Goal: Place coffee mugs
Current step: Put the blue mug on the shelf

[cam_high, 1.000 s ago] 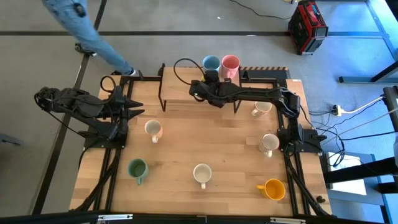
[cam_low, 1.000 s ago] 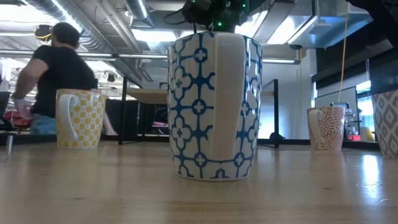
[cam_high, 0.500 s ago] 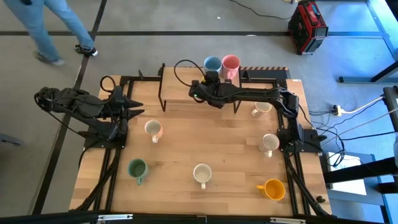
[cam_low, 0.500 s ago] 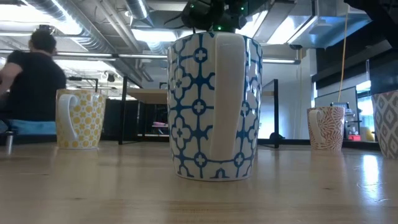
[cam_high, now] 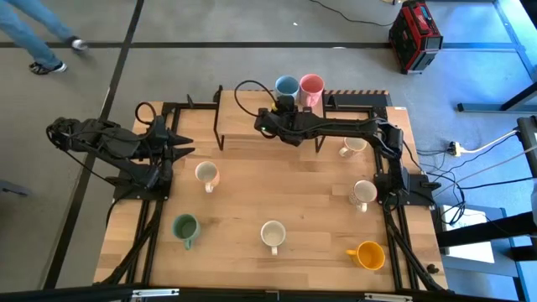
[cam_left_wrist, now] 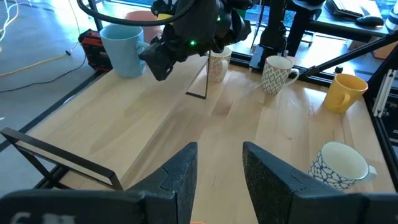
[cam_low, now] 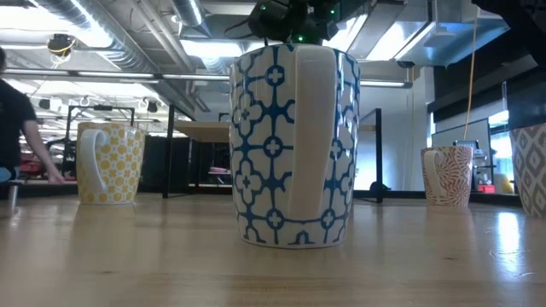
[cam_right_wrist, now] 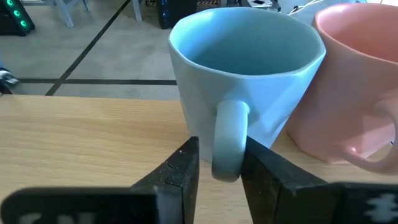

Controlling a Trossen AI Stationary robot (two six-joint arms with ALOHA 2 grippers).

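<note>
In the high view the blue mug [cam_high: 285, 85] and the pink mug [cam_high: 311, 84] stand side by side on their bases at the table's far edge. My right gripper [cam_high: 281, 107] reaches level to the blue mug [cam_right_wrist: 249, 81], open, one finger on each side of its handle. The pink mug [cam_right_wrist: 360, 87] is just beside it. Four cream mugs [cam_high: 205, 174] [cam_high: 273, 235] [cam_high: 363, 193] [cam_high: 352, 145], the green mug [cam_high: 185, 226] and the orange mug [cam_high: 367, 254] stand apart on the table. My left gripper [cam_high: 186, 143] waits open at the table's left edge. My right gripper has the blue mug's handle [cam_right_wrist: 229, 146] between its two fingers, coming level from the near side. One finger [cam_right_wrist: 264, 171] seems to lie against the handle, while a narrow gap shows at the other. I cannot tell whether it holds. The mug stands upright on a raised wooden shelf.
Two thin black wire frames [cam_high: 220, 117] [cam_high: 319, 134] stand on the far half of the table. A person [cam_low: 13, 119] moves in the room beyond the far left corner. Bare wood lies in the middle between the mugs [cam_high: 285, 184].
The person beyond the table's far edge has walked off toward the left. Both arms and all mugs have kept still.
</note>
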